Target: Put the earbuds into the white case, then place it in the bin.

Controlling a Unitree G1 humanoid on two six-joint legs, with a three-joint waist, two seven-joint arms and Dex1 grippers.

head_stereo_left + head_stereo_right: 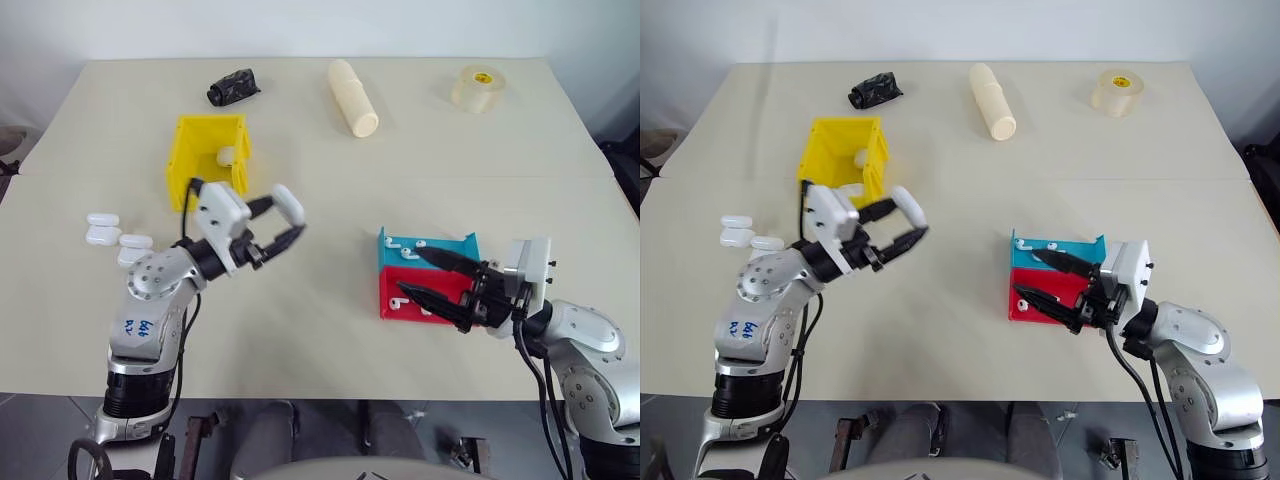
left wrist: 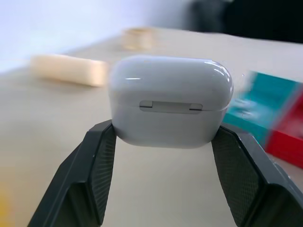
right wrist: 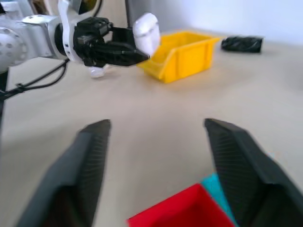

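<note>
Nearest me, left gripper (image 1: 283, 228): jaws clamped on the white case (image 1: 288, 203), lid shut, held off the table just in front of the bin (image 1: 207, 152). Spare cases (image 1: 104, 229) lie beside my left arm; two white things already sit in the bin. Centre, the red and blue trays (image 1: 425, 273) hold loose earbuds (image 1: 399, 297). Right gripper (image 1: 432, 277): jaws spread wide, empty, hovering over the trays. My read: whether earbuds are inside the closed case I cannot tell; if they are, what's left is carrying it over the bin wall and letting go.
</note>
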